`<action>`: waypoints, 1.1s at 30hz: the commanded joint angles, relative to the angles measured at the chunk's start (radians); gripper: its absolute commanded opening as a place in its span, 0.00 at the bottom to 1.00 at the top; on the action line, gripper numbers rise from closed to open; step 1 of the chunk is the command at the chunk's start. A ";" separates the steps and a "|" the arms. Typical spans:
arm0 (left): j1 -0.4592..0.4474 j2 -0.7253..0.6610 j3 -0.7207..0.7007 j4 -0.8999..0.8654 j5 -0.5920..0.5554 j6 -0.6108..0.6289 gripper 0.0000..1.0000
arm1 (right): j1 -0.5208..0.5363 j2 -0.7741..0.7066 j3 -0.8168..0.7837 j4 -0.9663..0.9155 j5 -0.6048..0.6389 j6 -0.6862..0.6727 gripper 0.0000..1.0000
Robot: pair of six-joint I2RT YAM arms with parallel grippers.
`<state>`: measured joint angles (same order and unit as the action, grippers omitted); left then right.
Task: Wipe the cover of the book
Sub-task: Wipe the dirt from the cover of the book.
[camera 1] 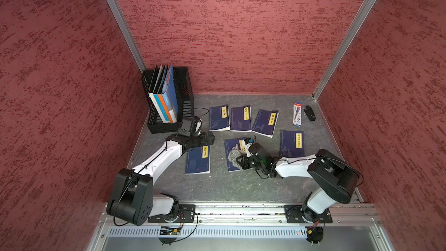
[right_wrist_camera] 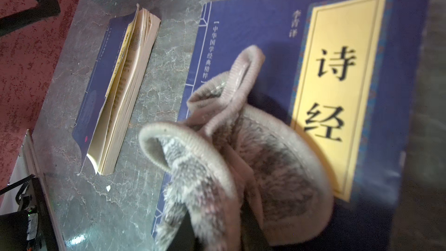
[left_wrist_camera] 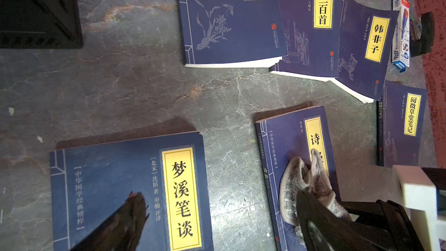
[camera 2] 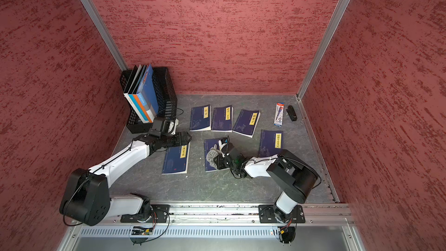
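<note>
One book (right_wrist_camera: pixel 253 20) under right tool (camera 1: pixel 239 161), cloth (right_wrist_camera: pixel 241 153) between.

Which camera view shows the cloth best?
The right wrist view: the cloth fills it, pile and hem clear, bunched on the book. The left wrist view shows it smaller, partly hidden. In both top views it is a small grey lump.

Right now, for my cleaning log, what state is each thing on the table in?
Shi Jing book: closed, flat, cloth resting on its cover.
cloth: bunched, pinched by right gripper.
right gripper: shut on cloth.
left gripper: open, empty, over Mengxi Bitan book.
Mengxi Bitan book: closed, flat.
Han Feizi book: closed, flat, askew.
file basket: upright, holding folders.
</note>
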<state>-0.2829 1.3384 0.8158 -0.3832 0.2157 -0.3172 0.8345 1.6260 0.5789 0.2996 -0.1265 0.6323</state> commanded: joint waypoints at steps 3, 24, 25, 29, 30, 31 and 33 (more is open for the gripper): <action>-0.008 0.008 0.019 0.016 0.001 0.015 0.98 | -0.013 0.088 0.024 -0.284 0.083 -0.015 0.21; -0.077 -0.003 0.023 0.012 -0.018 -0.014 0.98 | -0.134 0.076 0.059 -0.357 0.078 -0.053 0.23; -0.077 0.004 0.029 0.014 -0.018 -0.013 0.98 | -0.118 0.056 0.032 -0.358 0.073 -0.030 0.23; -0.081 0.031 0.054 0.010 -0.018 -0.007 0.98 | -0.041 0.001 -0.033 -0.379 0.083 0.056 0.23; -0.081 0.034 0.057 0.013 -0.016 -0.008 0.98 | -0.022 -0.010 -0.044 -0.380 0.087 0.076 0.23; -0.082 0.037 0.060 0.015 -0.016 -0.006 0.98 | -0.009 -0.017 -0.049 -0.379 0.088 0.091 0.23; -0.086 0.046 0.066 0.011 -0.013 -0.004 0.98 | 0.010 -0.028 -0.058 -0.382 0.092 0.111 0.23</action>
<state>-0.3607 1.3743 0.8589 -0.3832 0.2031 -0.3275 0.8112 1.5593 0.5873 0.1444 -0.0223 0.6708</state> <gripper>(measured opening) 0.983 0.230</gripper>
